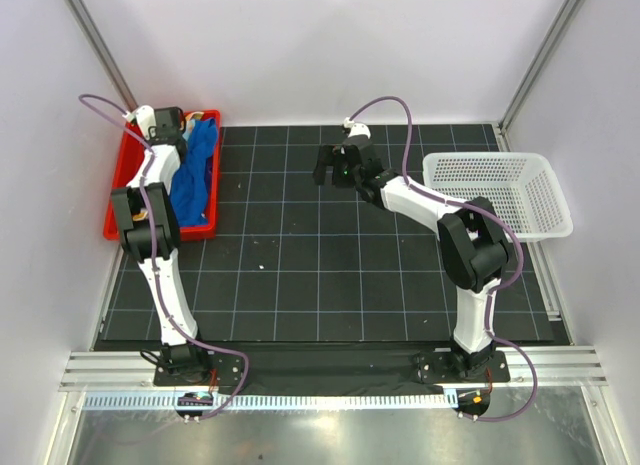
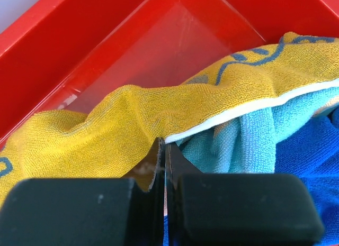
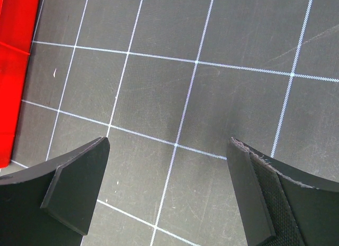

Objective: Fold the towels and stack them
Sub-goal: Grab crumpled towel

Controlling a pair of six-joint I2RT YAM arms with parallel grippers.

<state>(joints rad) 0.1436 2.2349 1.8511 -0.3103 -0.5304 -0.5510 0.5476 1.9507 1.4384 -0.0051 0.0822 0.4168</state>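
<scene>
- Towels sit heaped in the red plastic tray [image 1: 113, 200] at the far left of the black grid-lined mat [image 1: 300, 255]. From overhead only the royal blue terry towel [image 1: 200, 180] shows clearly, draped along the tray's right half.
- Left wrist camera shows what the overhead view hides. A yellow-orange terry towel with a blue pattern and white hem [image 2: 132, 106] lies across the heap. A pale turquoise cloth [image 2: 254, 135] lies under that hem, and the royal blue one is at the lower right.
- Left gripper [image 2: 161, 151] has its two black fingers pressed flat together, tips right at the yellow towel's white hem. Whether any cloth is caught between them cannot be told.
- Bare red floor and two sloping walls of the tray show beyond the yellow towel, only in the left wrist view.
- Right gripper [image 3: 168, 151] hangs over the far middle of the mat, fingers spread wide, with only gridded mat showing between them. Its wrist camera catches the tray's red edge at the left border of that view. The overhead view shows this claw well apart from the tray.
- White mesh plastic basket [image 1: 500, 190] stands at the mat's right edge, seen only from above, just beside the right arm's elbow.
- Open mat stretches between tray and basket and down to the arm bases.
- White walls [image 1: 50, 185] run close along the tray's left and far sides.
</scene>
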